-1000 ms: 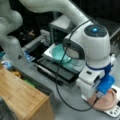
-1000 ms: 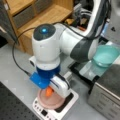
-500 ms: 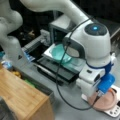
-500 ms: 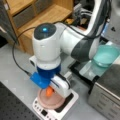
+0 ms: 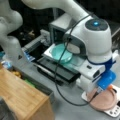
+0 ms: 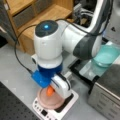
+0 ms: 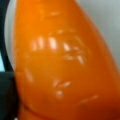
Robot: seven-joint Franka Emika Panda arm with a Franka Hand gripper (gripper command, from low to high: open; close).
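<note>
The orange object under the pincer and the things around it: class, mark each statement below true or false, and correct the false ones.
1. The orange object is above the pink plate. True.
2. The pink plate rests on a wooden shelf. False: it sits on a white scale.
3. A teal bowl lies on a tray in front of the open oven. True.
4. The orange object is far from the wrist camera. False: it fills the wrist view.
5. The pincer is over the teal bowl. False: it is over the pink plate.
</note>
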